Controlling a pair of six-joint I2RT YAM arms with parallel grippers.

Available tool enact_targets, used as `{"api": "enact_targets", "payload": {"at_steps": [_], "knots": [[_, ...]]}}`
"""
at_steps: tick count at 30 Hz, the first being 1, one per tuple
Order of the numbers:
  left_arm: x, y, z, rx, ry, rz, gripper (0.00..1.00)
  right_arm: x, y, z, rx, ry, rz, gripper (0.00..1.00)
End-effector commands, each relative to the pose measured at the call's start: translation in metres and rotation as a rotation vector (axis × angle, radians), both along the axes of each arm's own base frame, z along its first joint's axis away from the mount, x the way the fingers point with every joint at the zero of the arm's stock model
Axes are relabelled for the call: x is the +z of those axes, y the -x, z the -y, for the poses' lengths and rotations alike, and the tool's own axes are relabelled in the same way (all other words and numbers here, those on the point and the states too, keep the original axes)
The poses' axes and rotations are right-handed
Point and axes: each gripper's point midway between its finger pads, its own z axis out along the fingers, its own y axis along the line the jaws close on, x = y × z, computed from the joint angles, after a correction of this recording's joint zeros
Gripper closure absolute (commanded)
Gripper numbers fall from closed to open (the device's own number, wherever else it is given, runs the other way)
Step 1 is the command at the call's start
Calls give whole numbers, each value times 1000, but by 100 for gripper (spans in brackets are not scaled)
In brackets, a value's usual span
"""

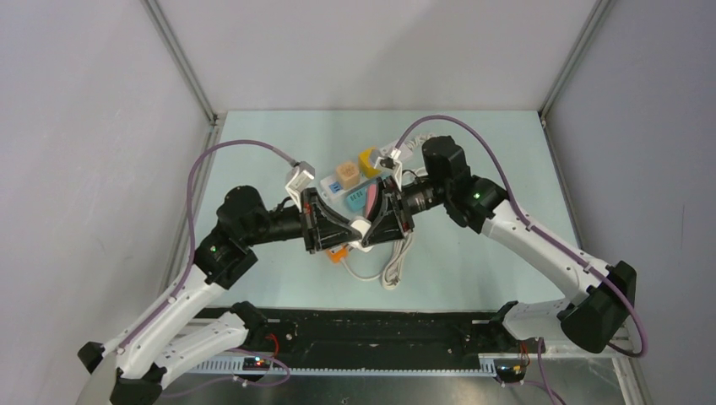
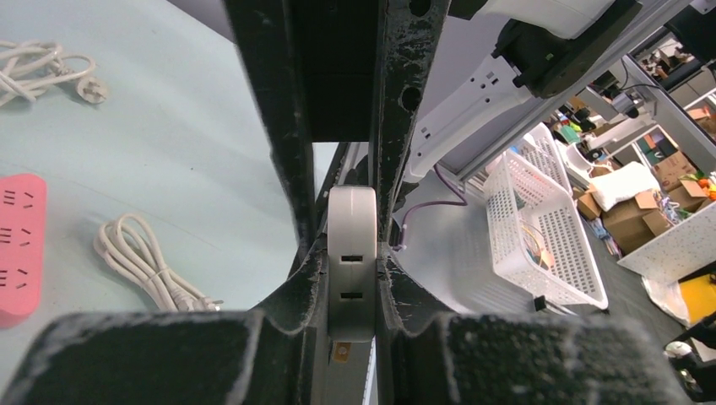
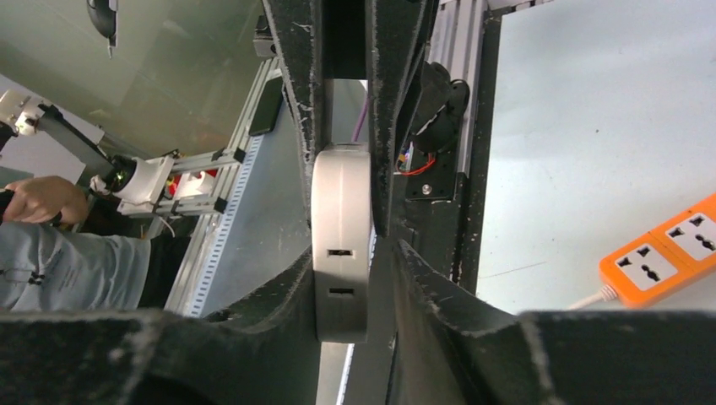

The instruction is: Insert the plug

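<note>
Both arms meet high above the orange power strip [image 1: 337, 253]. The left gripper [image 2: 351, 270] and the right gripper [image 3: 342, 278] each clamp narrow on one white socket block [image 2: 351, 211], held off the table. A loose white cable [image 1: 393, 272] lies beside the strip.

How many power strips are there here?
5: a white one held by the left gripper and right gripper; a pink one on the table beyond; an orange one under the left gripper; a teal one and a white one with a blue socket, also on the table. More may be hidden.
</note>
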Motion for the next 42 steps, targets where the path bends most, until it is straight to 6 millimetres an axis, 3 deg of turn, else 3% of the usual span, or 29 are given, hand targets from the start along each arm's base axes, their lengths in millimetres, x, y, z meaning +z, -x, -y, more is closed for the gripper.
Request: {"api": "enact_targets", "payload": {"at_steps": [1,3,6,7,8,9,10,12,14,17,19,27,33,40,42], "knots": [[17,6,-1,-36,43,71,100,13,0,-4,9,-28,51,69],[15,5,-1,-29,41,70,100,15,-2,-4,-3,-31,50,93],[13,4,-2,-14,40,70,88,17,-6,-3,-34,-30,51,99],[12,2,-3,1,41,73,80,17,-7,-3,-44,-26,50,100],[11,0,-3,10,37,75,56,18,-8,-2,-51,-27,51,100],[9,-4,-5,43,27,70,43,18,-10,-3,-67,-24,52,100],[7,-8,-6,63,18,75,24,18,-11,-3,-74,-23,52,100],[3,-17,-10,126,2,70,7,17,-15,-3,-98,-14,45,100],[-1,-22,-13,167,-4,60,1,16,-17,-4,-106,-10,40,100],[-7,-21,-12,161,-9,30,1,19,-16,-4,-100,-19,40,100],[-13,-17,-9,123,-18,3,8,22,-16,-3,-101,-28,46,100],[-27,-12,-6,81,-40,-24,44,22,-18,-2,-110,-27,42,100],[-32,-10,-6,72,-47,-28,51,24,-27,-3,-140,-33,32,100],[-37,-7,-7,61,-51,-31,53,24,-30,-2,-145,-34,30,100],[-36,-6,-7,57,-52,-32,61,22,-30,-2,-145,-30,33,100]]}}
